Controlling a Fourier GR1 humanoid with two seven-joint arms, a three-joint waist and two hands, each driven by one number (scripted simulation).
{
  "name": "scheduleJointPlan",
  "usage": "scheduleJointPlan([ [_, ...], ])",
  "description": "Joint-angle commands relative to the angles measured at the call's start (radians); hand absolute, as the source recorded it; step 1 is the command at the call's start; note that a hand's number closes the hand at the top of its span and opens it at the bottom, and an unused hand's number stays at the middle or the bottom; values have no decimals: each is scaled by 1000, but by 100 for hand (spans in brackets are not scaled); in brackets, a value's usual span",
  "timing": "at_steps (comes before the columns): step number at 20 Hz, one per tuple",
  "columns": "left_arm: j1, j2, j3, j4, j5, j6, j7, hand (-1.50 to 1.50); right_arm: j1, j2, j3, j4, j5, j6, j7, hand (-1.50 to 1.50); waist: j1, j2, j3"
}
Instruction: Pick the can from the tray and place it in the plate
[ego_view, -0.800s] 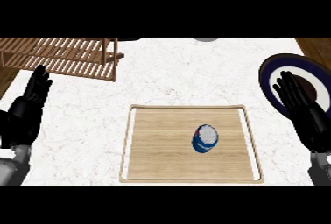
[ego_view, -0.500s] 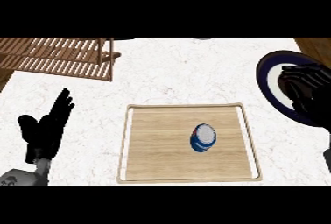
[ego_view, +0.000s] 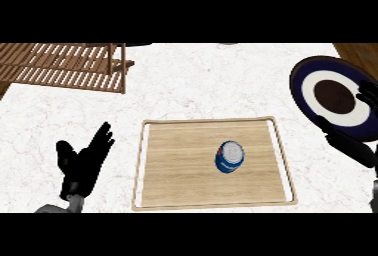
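A blue and white can stands right of centre on the wooden tray. The plate, dark blue with a white ring and a brown centre, lies at the right edge of the counter. My left hand is open on the counter left of the tray, fingers straight and pointing up. My right hand shows at the right edge, partly cut off, over the plate's lower rim and well apart from the can; its fingers cannot be made out.
A slatted wooden rack sits at the back left. White marbled counter spreads behind the tray.
The left hand has shifted right and down toward the tray's left side. The right hand has slid toward the right edge, uncovering the plate. The can has not moved.
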Motion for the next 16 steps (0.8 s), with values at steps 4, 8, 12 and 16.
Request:
scheduleJointPlan([
  [4, 41, -40, 3, 3, -41, -33, -23, 0, 164, 6, 103, -279, 198, -44, 153, -150, 15, 0, 2],
  [8, 22, -60, -22, -7, -38, -7, 11, 0, 166, -205, 156, -303, 230, 150, 375, -150, 13, -1, -2],
  [12, 35, -46, -13, -25, -35, -13, 33, 0, 161, -301, 202, -404, 242, 281, 560, -150, 16, -2, -1],
  [16, 23, -37, -3, -39, -32, -36, 49, 0, 6, -314, 270, -476, 310, 359, 842, -150, 33, 1, -1],
])
